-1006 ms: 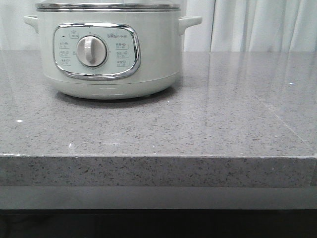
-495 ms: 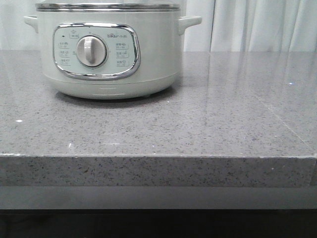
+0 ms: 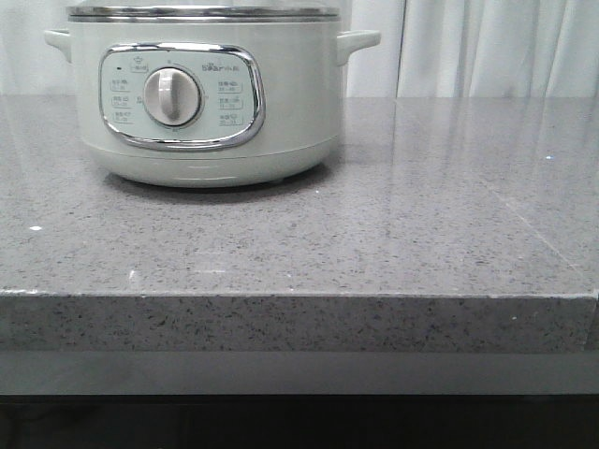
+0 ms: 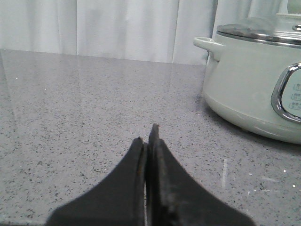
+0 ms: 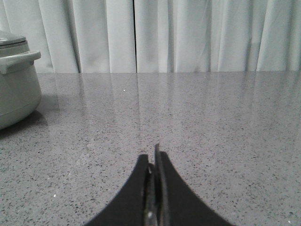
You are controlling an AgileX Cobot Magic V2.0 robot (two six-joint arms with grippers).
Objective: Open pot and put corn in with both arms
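The pot (image 3: 211, 94), pale grey-green with a chrome-framed panel and round dial (image 3: 172, 96), stands at the back left of the grey stone counter, its steel-rimmed glass lid (image 3: 204, 12) in place. It also shows in the left wrist view as the pot (image 4: 256, 80) and, at the edge of the right wrist view, the pot (image 5: 16, 84). My left gripper (image 4: 146, 136) is shut with nothing in it, low over the counter, apart from the pot. My right gripper (image 5: 153, 157) is shut and empty too, over bare counter. The corn is out of view. Neither gripper shows in the front view.
The counter's front edge (image 3: 299, 295) runs across the front view, with a drop below it. White curtains (image 5: 164, 33) hang behind the counter. A faint seam (image 3: 524, 220) runs through the stone on the right.
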